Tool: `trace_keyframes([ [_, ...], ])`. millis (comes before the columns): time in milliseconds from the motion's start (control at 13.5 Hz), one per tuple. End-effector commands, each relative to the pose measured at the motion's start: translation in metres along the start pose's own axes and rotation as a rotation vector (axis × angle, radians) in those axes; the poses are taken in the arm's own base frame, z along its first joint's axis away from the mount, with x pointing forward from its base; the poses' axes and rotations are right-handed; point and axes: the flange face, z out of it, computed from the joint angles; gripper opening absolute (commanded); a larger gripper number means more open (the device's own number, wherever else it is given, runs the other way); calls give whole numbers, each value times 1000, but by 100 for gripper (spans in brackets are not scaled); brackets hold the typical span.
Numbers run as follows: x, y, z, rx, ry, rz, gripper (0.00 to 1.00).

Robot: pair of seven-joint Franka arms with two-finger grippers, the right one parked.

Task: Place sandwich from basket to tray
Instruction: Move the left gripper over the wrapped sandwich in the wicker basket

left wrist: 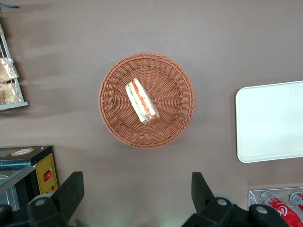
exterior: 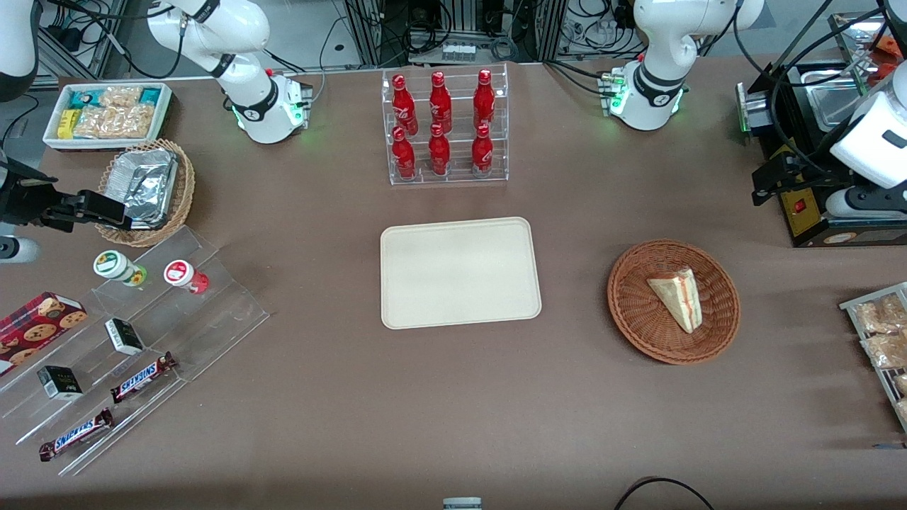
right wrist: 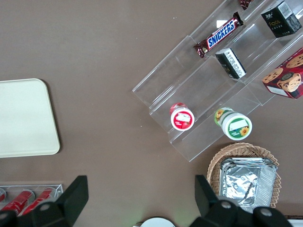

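The sandwich (exterior: 679, 297) (left wrist: 142, 101), a pale wedge with a red and green filling stripe, lies in the round reddish-brown wicker basket (exterior: 631, 312) (left wrist: 113, 118). The cream tray (exterior: 460, 273) (left wrist: 270, 123) lies flat beside the basket, toward the table's middle, with nothing on it. My left gripper (exterior: 769, 180) (left wrist: 137, 191) hovers high over the table, farther from the front camera than the basket and toward the working arm's end. It is open, and only bare table shows between its fingers (left wrist: 71, 189). It touches neither the basket nor the sandwich.
A clear rack of red bottles (exterior: 445, 127) (left wrist: 281, 205) stands farther from the front camera than the tray. A black appliance (exterior: 815, 205) (left wrist: 28, 175) sits off to one side of my gripper. A wire rack of snack packets (exterior: 879, 333) (left wrist: 7, 80) lies at the working arm's end.
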Motion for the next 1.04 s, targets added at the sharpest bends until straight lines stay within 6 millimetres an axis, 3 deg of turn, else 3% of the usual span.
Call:
trace_keyframes([
  [0, 5, -4, 1, 3, -12, 9, 100],
  [296, 37, -9, 81, 19, -85, -32, 100],
  [593, 39, -7, 155, 20, -38, -181, 100],
  [963, 23, -5, 231, -5, 53, -449, 100],
])
